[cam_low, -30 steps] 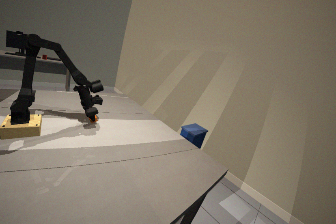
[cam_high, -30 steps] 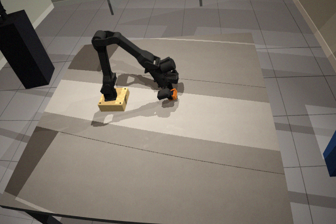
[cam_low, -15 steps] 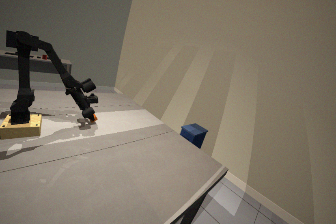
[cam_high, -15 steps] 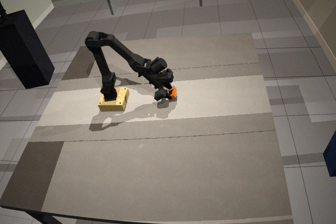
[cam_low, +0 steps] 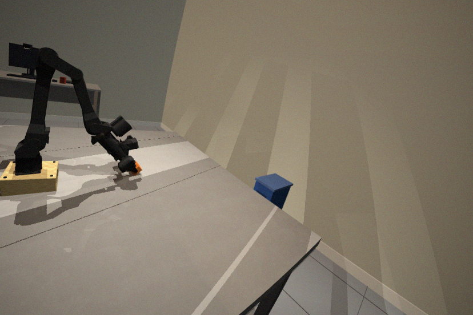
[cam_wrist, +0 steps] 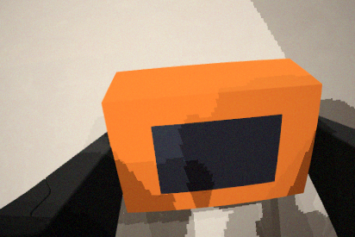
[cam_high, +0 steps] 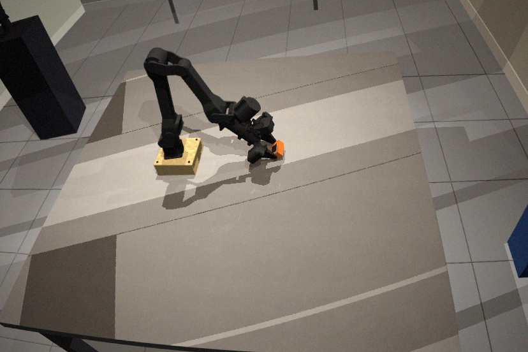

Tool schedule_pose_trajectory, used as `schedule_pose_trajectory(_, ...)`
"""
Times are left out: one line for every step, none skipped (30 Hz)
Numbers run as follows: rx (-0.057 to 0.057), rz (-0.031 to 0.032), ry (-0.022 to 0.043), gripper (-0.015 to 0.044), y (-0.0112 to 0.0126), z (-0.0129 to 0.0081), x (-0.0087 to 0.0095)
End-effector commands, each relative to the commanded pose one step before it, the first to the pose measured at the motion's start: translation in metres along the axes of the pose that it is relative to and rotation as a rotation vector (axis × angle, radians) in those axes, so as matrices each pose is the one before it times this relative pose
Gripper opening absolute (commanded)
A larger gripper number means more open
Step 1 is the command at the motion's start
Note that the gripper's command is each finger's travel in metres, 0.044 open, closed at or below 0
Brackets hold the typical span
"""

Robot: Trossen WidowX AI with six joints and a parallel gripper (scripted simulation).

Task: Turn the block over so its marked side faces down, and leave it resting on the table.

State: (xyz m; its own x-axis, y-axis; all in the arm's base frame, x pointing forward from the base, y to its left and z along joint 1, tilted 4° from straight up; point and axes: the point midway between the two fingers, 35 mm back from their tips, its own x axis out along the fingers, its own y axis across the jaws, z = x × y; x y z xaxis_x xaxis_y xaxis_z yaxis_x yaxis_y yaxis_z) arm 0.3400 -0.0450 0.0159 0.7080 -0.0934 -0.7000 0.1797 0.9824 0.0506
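Your gripper [cam_high: 270, 150] is clamped on the orange block [cam_high: 278, 148], one black finger [cam_wrist: 54, 201] against each short end. In the wrist view the block's [cam_wrist: 212, 128] dark marked panel [cam_wrist: 218, 152] faces the camera, back toward the wrist. The gripper [cam_low: 130, 166] sits low and tilted; you cannot tell whether the block [cam_low: 136, 168] touches the table [cam_high: 264, 228] or hangs just above it. Behind the gripper, the arm [cam_high: 200, 92] slopes up to a raised elbow and down to its wooden base [cam_high: 178, 155], near the block. A blue box [cam_low: 272, 188] stands beyond the table edge, well apart.
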Motion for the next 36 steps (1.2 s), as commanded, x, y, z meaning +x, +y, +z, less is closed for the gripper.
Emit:
schedule_pose_trajectory(0.0040, -0.00631, -0.04308, 0.0000, -0.00091, -0.00408, 0.00689)
schedule_pose_trajectory(0.0001, -0.00003, -0.01243, 0.0000, 0.00001, -0.00067, 0.00131)
schedule_pose_trajectory(0.0001, -0.00002, -0.01243, 0.0000, 0.00001, -0.00069, 0.00118)
schedule_pose_trajectory(0.0001, -0.00001, -0.01242, 0.0000, 0.00001, -0.00071, 0.00104)
schedule_pose_trajectory(0.0002, 0.00001, -0.01241, 0.0000, 0.00001, -0.00072, 0.00091)
schedule_pose_trajectory(0.0002, 0.00002, -0.01241, 0.0000, 0.00001, -0.00072, 0.00077)
schedule_pose_trajectory(0.0002, 0.00003, -0.01240, 0.0000, 0.00000, -0.00072, 0.00063)
schedule_pose_trajectory(0.0002, 0.00004, -0.01239, 0.0000, 0.00000, -0.00072, 0.00050)
schedule_pose_trajectory(0.0003, 0.00005, -0.01239, 0.0000, 0.00000, -0.00070, 0.00037)
schedule_pose_trajectory(0.0003, 0.00006, -0.01238, 0.0000, 0.00000, -0.00069, 0.00023)
schedule_pose_trajectory(0.0003, 0.00008, -0.01238, 0.0000, 0.00000, -0.00067, 0.00010)
schedule_pose_trajectory(0.0003, 0.00009, -0.01237, 0.0000, 0.00000, -0.00064, -0.00002)
schedule_pose_trajectory(0.0004, 0.00010, -0.01236, 0.0000, -0.00001, -0.00061, -0.00015)
schedule_pose_trajectory(0.0004, 0.00011, -0.01236, 0.0000, -0.00001, -0.00057, -0.00028)
schedule_pose_trajectory(0.0004, 0.00012, -0.01235, 0.0000, -0.00001, -0.00053, -0.00040)
schedule_pose_trajectory(0.0005, 0.00013, -0.01235, 0.0000, -0.00001, -0.00049, -0.00052)
schedule_pose_trajectory(0.0005, 0.00014, -0.01234, 0.0000, -0.00001, -0.00044, -0.00064)
schedule_pose_trajectory(0.0005, 0.00015, -0.01234, 0.0000, -0.00002, -0.00038, -0.00075)
schedule_pose_trajectory(0.0005, 0.00016, -0.01233, 0.0000, -0.00002, -0.00033, -0.00087)
schedule_pose_trajectory(0.0006, 0.00017, -0.01233, 0.0000, -0.00002, -0.00026, -0.00098)
schedule_pose_trajectory(0.0006, 0.00019, -0.01232, 0.0000, -0.00002, -0.00020, -0.00108)
schedule_pose_trajectory(0.0006, 0.00020, -0.01232, 0.0000, -0.00002, -0.00013, -0.00119)
schedule_pose_trajectory(0.0007, 0.00021, -0.01232, 0.0000, -0.00002, -0.00005, -0.00129)
schedule_pose_trajectory(0.0007, 0.00022, -0.01231, 0.0000, -0.00002, 0.00002, -0.00138)
schedule_pose_trajectory(0.0007, 0.00023, -0.01231, 0.0000, -0.00002, 0.00010, -0.00148)
schedule_pose_trajectory(0.0032, 0.00027, -0.01257, 0.0000, 0.00000, 0.00027, -0.00157)
schedule_pose_trajectory(0.0022, 0.00030, -0.01246, 0.0000, -0.00001, 0.00032, -0.00165)
schedule_pose_trajectory(0.0017, 0.00032, -0.01240, 0.0000, -0.00001, 0.00040, -0.00173)
schedule_pose_trajectory(0.0010, 0.00033, -0.01231, 0.0000, -0.00002, 0.00046, -0.00181)
schedule_pose_trajectory(-0.0005, 0.00031, -0.01213, 0.0000, -0.00004, 0.00051, -0.00188)
schedule_pose_trajectory(-0.0010, 0.00025, -0.01002, 0.0000, -0.00004, 0.00048, -0.00161)
schedule_pose_trajectory(-0.0008, 0.00014, -0.00598, 0.0000, -0.00002, 0.00031, -0.00099)
schedule_pose_trajectory(-0.0003, 0.00004, -0.00199, 0.0000, -0.00001, 0.00011, -0.00033)
schedule_pose_trajectory(0.0000, 0.00011, -0.00103, 0.0000, 0.00000, 0.00036, -0.00018)
schedule_pose_trajectory(0.0000, 0.00033, -0.00310, 0.0000, 0.00000, 0.00108, -0.00054)
schedule_pose_trajectory(0.0000, 0.00033, -0.00310, 0.0000, 0.00000, 0.00107, -0.00054)
